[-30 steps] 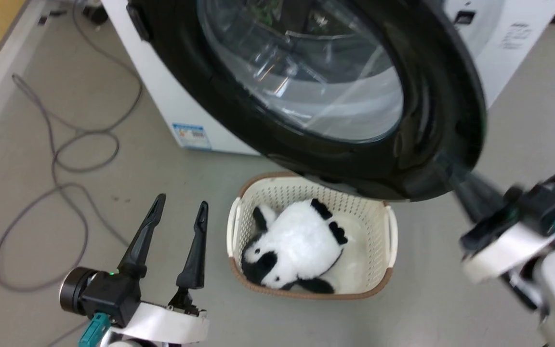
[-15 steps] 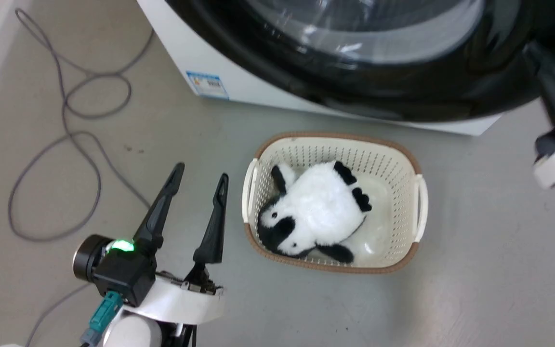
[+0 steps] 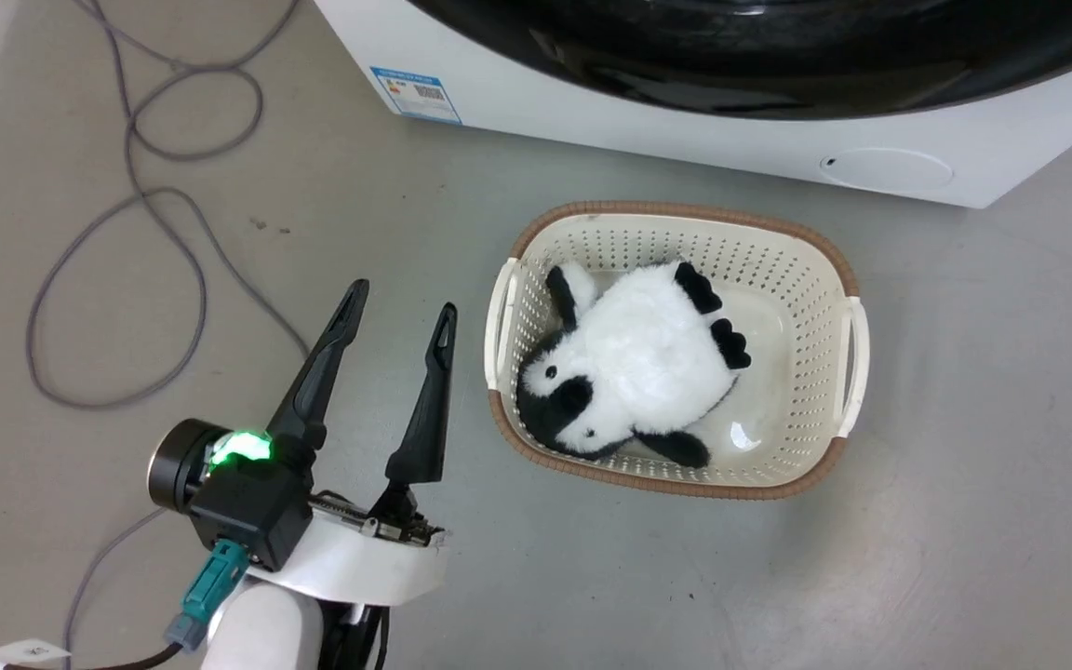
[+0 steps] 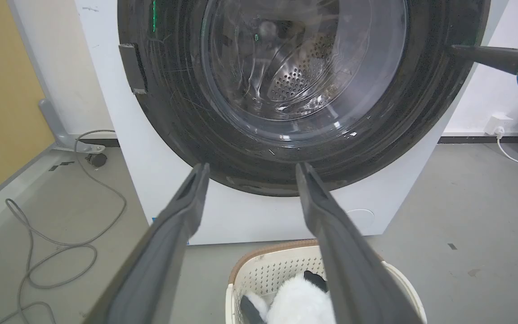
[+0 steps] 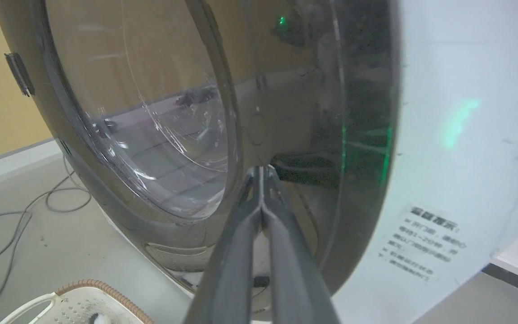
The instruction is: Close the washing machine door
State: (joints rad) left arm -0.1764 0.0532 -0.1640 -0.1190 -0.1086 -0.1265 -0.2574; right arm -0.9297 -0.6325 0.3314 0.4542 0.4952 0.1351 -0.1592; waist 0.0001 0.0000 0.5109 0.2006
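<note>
The washing machine door (image 4: 173, 112) lies almost flat against the front of the washing machine (image 4: 245, 216), low before you, with the drum visible through its glass; whether the latch has caught, you cannot tell from here; in the right wrist view the door's outer edge seems to meet the white body with no clear gap. Your right gripper (image 5: 262, 173) has its two fingers pressed together, holding nothing, and the tips touch the glossy black ring of the door beside the glass; so I judge this is the last step, the final push. The next move calls for a firm, straight press into the door until it locks, then a withdrawal straight back so that the fingers do not scrape the glossy face. Your left gripper (image 3: 403, 298) is spread and empty, hovering over the floor just beside the basket (image 3: 676, 209), well apart from the door. To count: one door, one machine, two grippers, one cream basket with one panda soft toy (image 3: 638, 363) inside, one blue sticker (image 3: 415, 93), one small round flap (image 3: 885, 169); the grey cable (image 3: 117, 214) lies in loops on the floor, and I cannot say if it is one or several.
</note>
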